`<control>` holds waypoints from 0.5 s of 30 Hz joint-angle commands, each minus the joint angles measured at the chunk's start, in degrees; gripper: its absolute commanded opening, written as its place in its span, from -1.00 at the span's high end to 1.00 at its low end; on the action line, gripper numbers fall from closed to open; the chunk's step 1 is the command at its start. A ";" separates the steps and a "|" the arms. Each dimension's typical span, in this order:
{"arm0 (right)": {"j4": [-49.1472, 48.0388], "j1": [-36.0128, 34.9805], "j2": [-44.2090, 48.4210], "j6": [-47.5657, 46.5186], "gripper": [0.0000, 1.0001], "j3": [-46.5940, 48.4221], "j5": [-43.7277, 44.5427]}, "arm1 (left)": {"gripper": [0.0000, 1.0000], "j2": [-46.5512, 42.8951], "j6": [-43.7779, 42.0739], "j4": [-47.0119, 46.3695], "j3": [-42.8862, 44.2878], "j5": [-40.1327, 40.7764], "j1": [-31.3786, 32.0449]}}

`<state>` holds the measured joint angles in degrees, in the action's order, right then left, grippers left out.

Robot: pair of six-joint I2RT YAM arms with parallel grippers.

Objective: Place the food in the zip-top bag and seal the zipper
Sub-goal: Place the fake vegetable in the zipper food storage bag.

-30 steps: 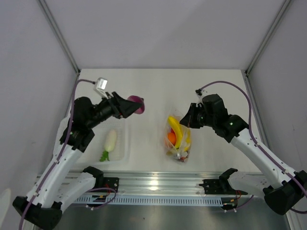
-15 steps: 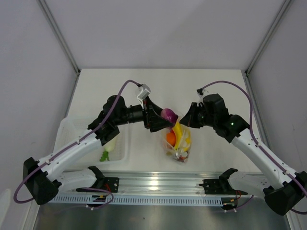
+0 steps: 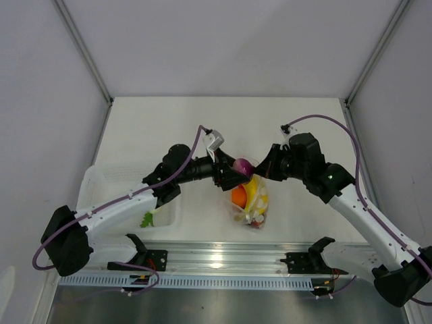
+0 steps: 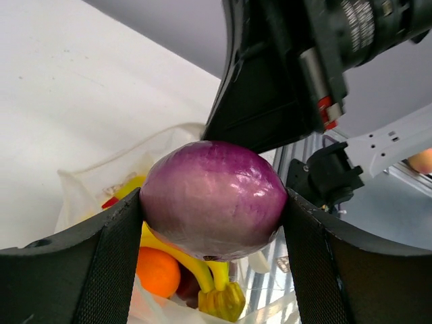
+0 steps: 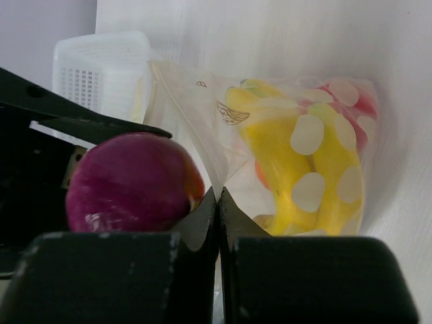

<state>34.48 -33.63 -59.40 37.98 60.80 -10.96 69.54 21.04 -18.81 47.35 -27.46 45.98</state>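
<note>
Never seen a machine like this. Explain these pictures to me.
These are two robot arms bolted to a white table. One picture looks down from above; the other two come from a camera on each wrist. The left hand grips a round purple toy vegetable at the mouth of a clear plastic bag, whose edge the right hand pinches. A yellow toy banana and an orange toy fruit are inside the bag. A translucent white tray sits at left.

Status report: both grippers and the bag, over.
Left gripper shut on purple round food, at bag mouth. Right gripper shut on bag edge. No obstruction.
</note>
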 commanded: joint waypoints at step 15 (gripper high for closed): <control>-2.22 1.02 1.83 1.13 1.00 0.91 -0.46 | -0.02 -3.00 -3.28 -6.77 -8.24 7.33 2.63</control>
<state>34.85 -32.97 -59.13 38.57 60.77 -10.85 68.66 19.84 -22.90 39.53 -21.23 48.16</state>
